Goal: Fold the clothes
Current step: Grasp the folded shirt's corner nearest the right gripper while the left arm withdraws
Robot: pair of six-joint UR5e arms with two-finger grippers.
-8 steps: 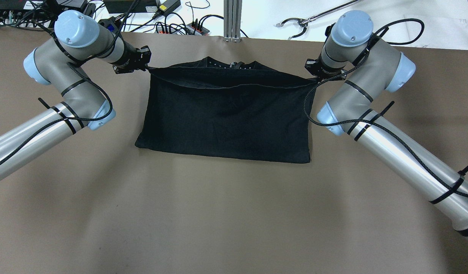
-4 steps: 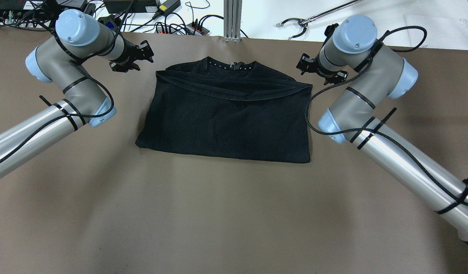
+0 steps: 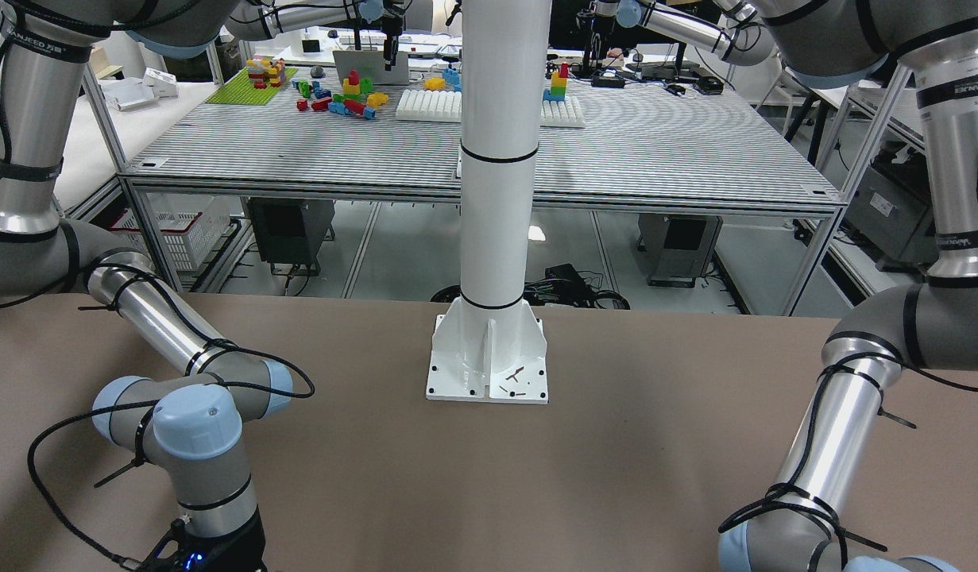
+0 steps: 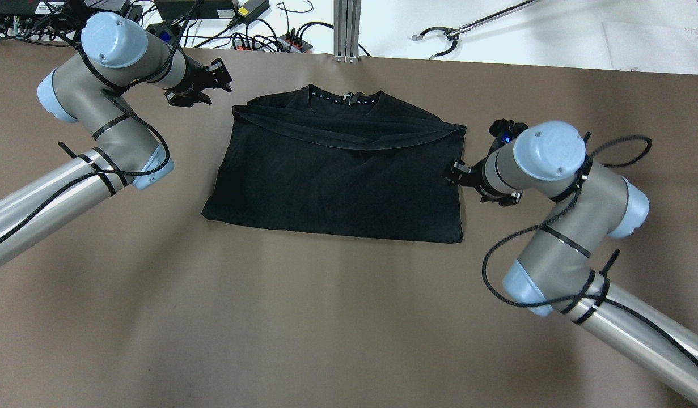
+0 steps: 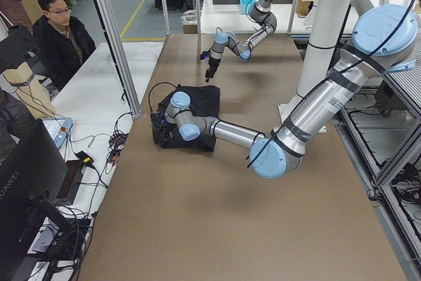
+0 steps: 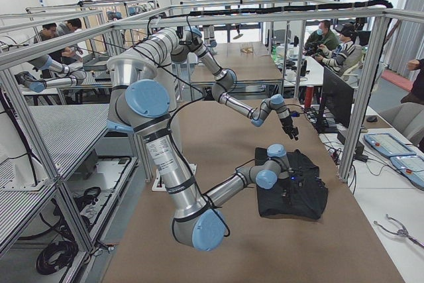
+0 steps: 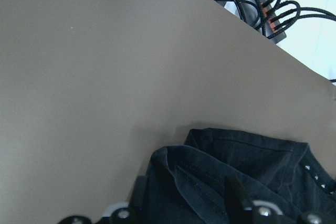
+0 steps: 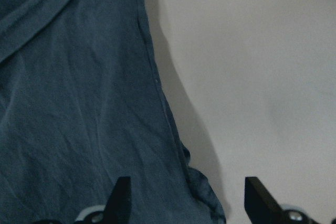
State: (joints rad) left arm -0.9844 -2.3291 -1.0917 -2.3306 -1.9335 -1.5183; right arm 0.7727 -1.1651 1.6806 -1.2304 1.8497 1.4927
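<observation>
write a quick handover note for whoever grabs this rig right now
Left gripper: open, empty, just off the far left corner of the black garment, not touching it.
Right gripper: open, empty, at the garment's right edge; in the wrist view that edge lies between its fingers.
Garment: flat on the brown table, folded once, hem laid across just short of the collar.
Done: first fold.
Left: likely a side-to-side fold, probably starting from the right edge; the hem sags slightly mid-way.
</observation>
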